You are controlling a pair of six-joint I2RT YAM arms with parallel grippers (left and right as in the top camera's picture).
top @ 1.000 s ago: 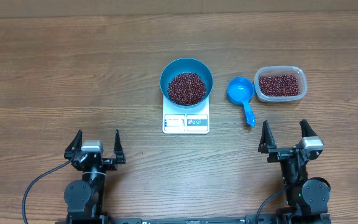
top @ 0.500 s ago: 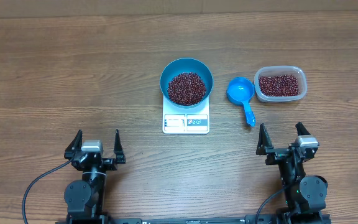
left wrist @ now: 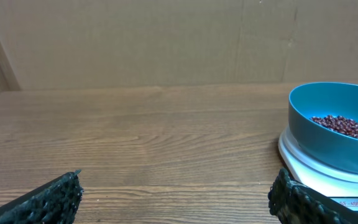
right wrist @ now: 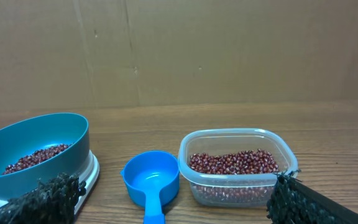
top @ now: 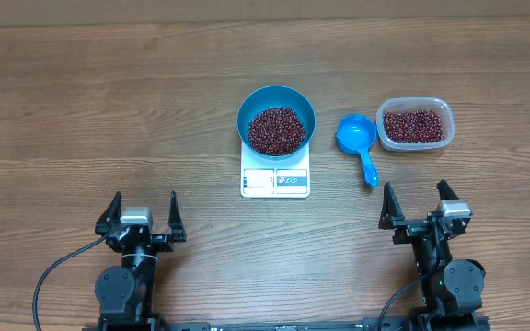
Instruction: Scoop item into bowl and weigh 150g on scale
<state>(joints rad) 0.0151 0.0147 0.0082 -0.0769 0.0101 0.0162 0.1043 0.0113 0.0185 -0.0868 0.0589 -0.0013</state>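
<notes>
Beans [top: 276, 130] heaped in the blue bowl [top: 276, 96] sitting on the scale [top: 275, 182] for weighing, scoop [top: 356, 134] lying empty beside the tub [top: 414, 100], left hand [top: 144, 199] and right hand [top: 416, 188] released, empty, well back over the desk [top: 109, 92], likely so the reading stays undisturbed.

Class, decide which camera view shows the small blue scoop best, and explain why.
Overhead: the whole scoop, cup and handle, lies between bowl and tub. Right wrist shows its cup close, handle cropped. Left wrist misses it.
</notes>
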